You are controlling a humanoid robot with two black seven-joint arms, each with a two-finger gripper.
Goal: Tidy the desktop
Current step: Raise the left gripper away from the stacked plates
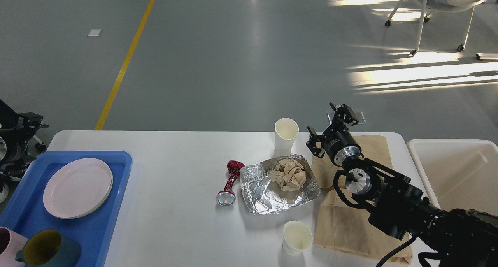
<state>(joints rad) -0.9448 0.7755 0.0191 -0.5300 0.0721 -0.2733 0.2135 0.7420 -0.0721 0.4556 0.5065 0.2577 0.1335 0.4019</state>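
Head view: right gripper (pixel 330 129) hovers, fingers spread and empty, over the desktop (pixel 175 204); the paper cup (pixel 286 136) stands just left, nearer this arm. Left gripper (pixel 27 121) at the tray's (pixel 93 232) far edge, probably open, hard to tell.

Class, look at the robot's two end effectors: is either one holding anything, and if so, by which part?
Nothing is held. The right end effector is open in the air above the desktop. The left end effector hangs off its edge, gripping nothing visible.
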